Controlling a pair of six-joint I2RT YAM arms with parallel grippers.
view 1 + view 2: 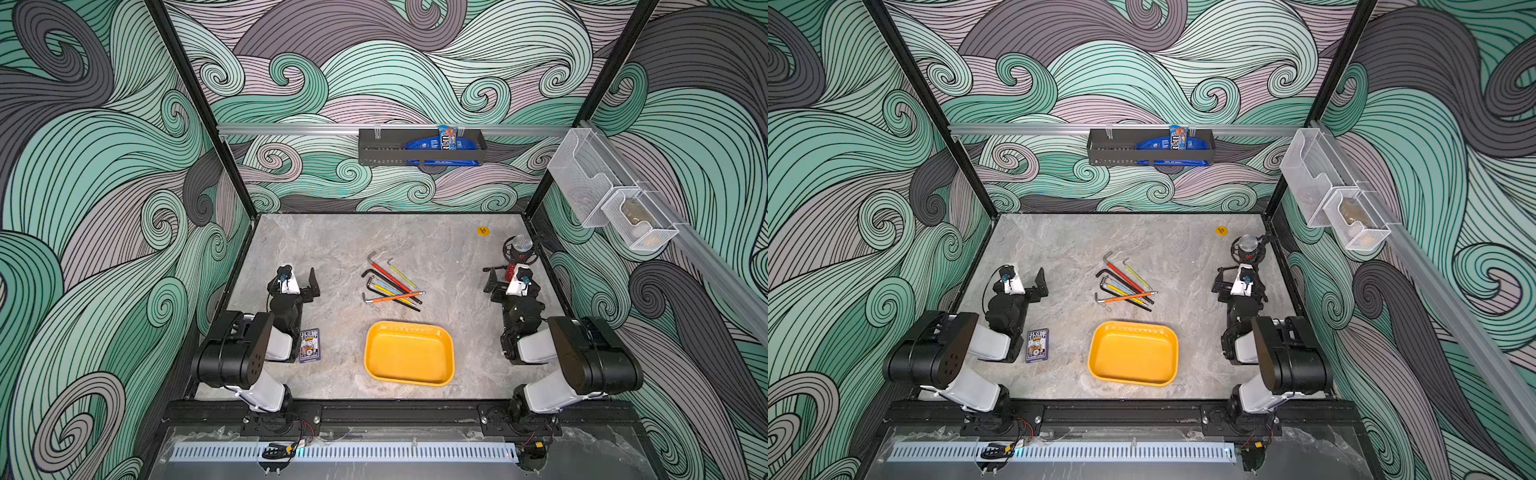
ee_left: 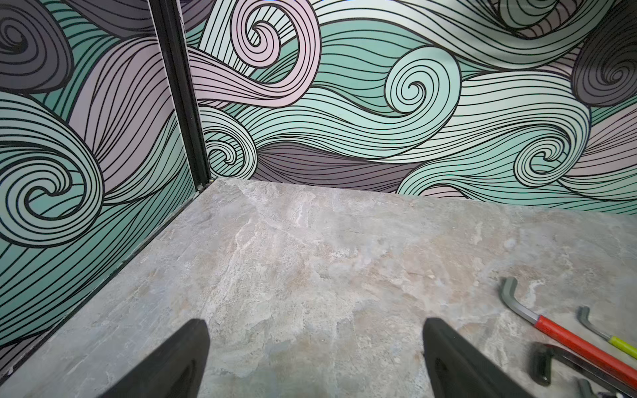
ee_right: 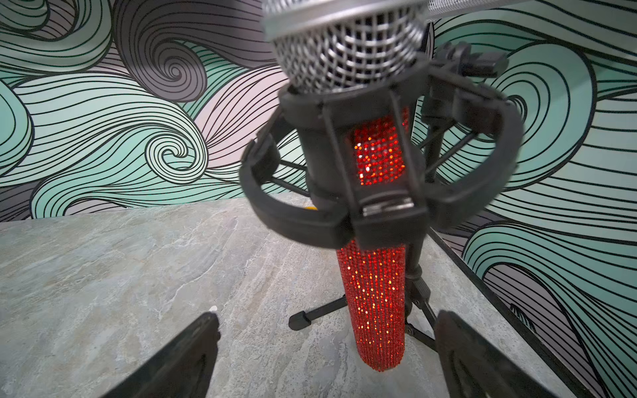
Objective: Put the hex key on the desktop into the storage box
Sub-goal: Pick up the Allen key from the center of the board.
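Several hex keys (image 1: 392, 284) with coloured sleeves lie in a loose, crossed pile at the middle of the grey desktop (image 1: 332, 249), seen in both top views (image 1: 1127, 284). Just in front of the pile sits the yellow storage box (image 1: 409, 353), with nothing in it. My left gripper (image 1: 299, 276) stands open to the left of the pile, with only bare desktop between its fingers (image 2: 315, 324). A red-sleeved hex key (image 2: 568, 334) shows at the edge of the left wrist view. My right gripper (image 1: 505, 276) stands open at the right, holding nothing (image 3: 327, 317).
A red sparkly microphone (image 3: 375, 293) on a small tripod stands close ahead of the right gripper, near the back right corner (image 1: 517, 253). A card deck (image 1: 309, 345) lies by the left arm. A black wall basket (image 1: 422, 145) and white mesh bins (image 1: 611, 199) hang above.
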